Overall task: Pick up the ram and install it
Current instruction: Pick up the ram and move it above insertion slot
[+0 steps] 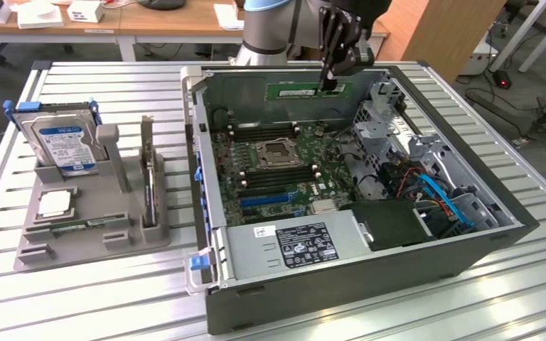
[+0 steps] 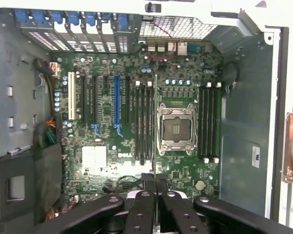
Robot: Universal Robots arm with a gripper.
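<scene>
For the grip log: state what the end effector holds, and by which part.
The ram, pinched by its upper edge near the exterior view's right end, in the end effector.

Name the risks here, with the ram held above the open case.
1. The gripper pinches the ram near one end, so it may tilt when pressed down.
2. In the wrist view its edge runs between the memory slots and the open CPU socket; a slight offset could miss a slot or hit the socket.
</scene>
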